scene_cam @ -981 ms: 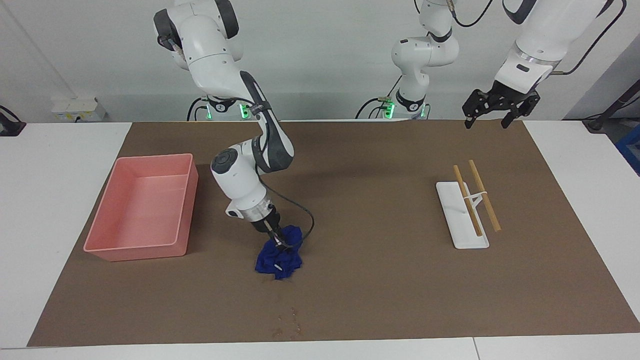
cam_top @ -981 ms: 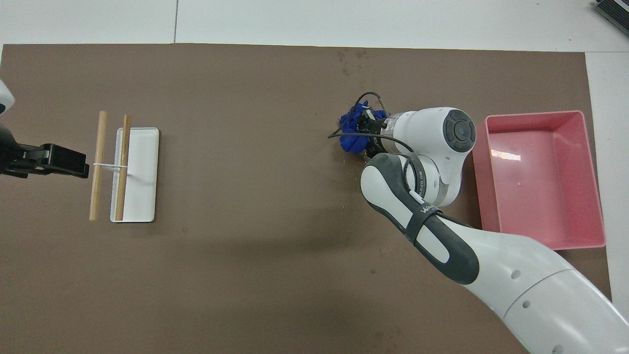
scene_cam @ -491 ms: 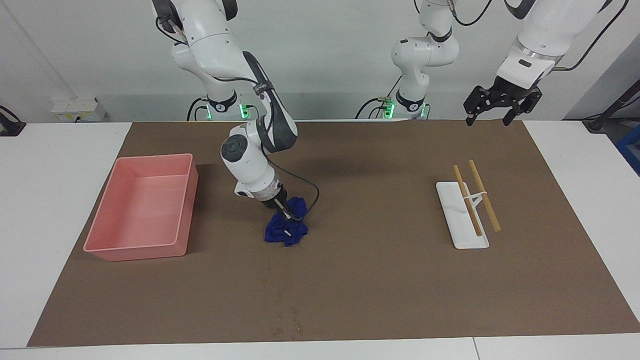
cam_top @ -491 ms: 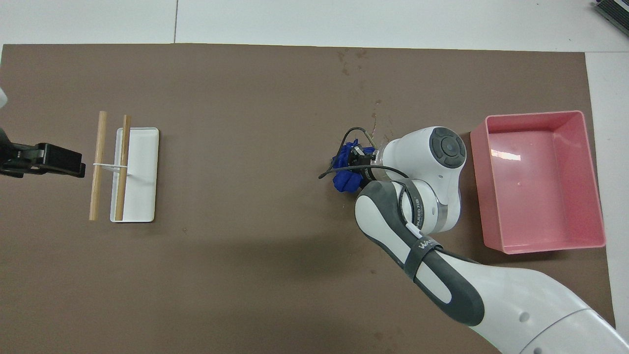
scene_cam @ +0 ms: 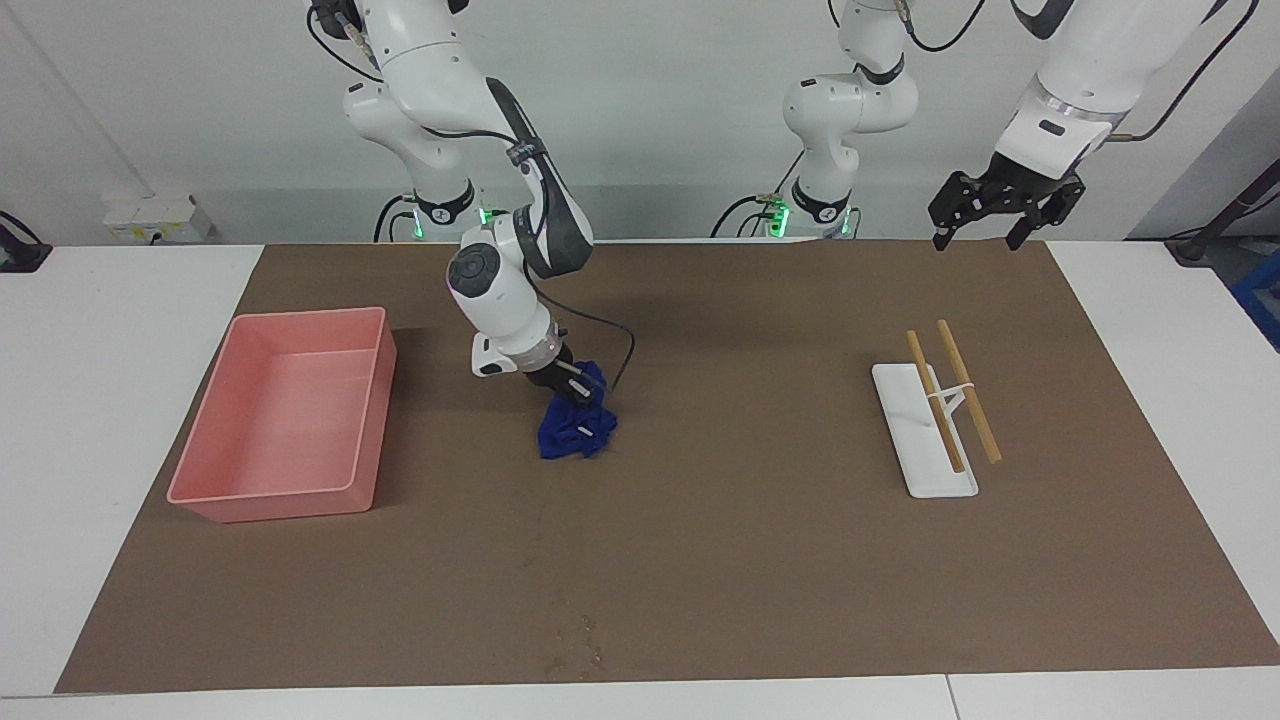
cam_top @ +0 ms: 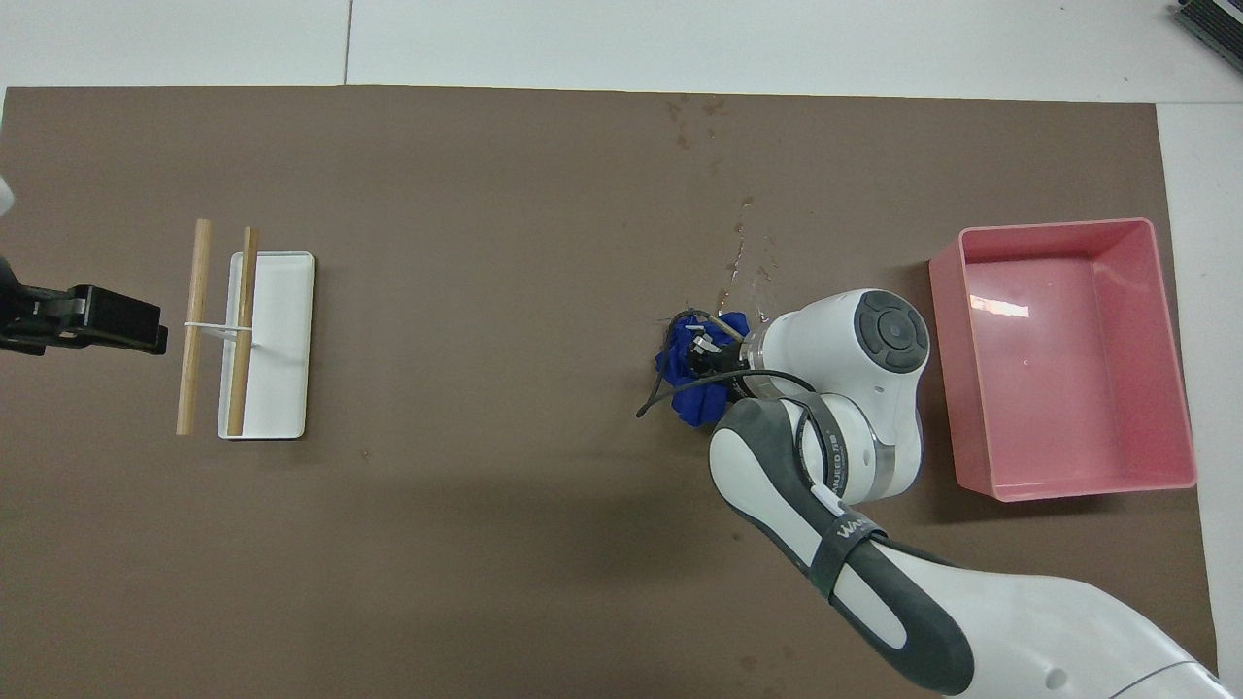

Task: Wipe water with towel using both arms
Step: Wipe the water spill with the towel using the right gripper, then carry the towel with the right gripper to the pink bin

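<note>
Setting: robotics laboratory, tabletop test station.

Evidence, placed relative to the brown mat (scene_cam: pixel 760 560):
- White table (scene_cam: pixel 120 420) under the mat, showing bare at both ends and along the edge farthest from the robots.
- Two white jointed robot arms, right arm (scene_cam: pixel 500 290) and left arm (scene_cam: pixel 1075 70), bolted at the mat's robot-side edge; green status lights (scene_cam: pixel 487 222) glow at their bases.
- Loose black cabling (scene_cam: pixel 1180 90) hangs from the arms above the mat.
- Plain white wall (scene_cam: pixel 680 90) rises past the mat's robot-side edge, undecorated.
- White socket box (scene_cam: pixel 155 218) sits on the table off the mat's corner, toward the right arm's end.
</note>
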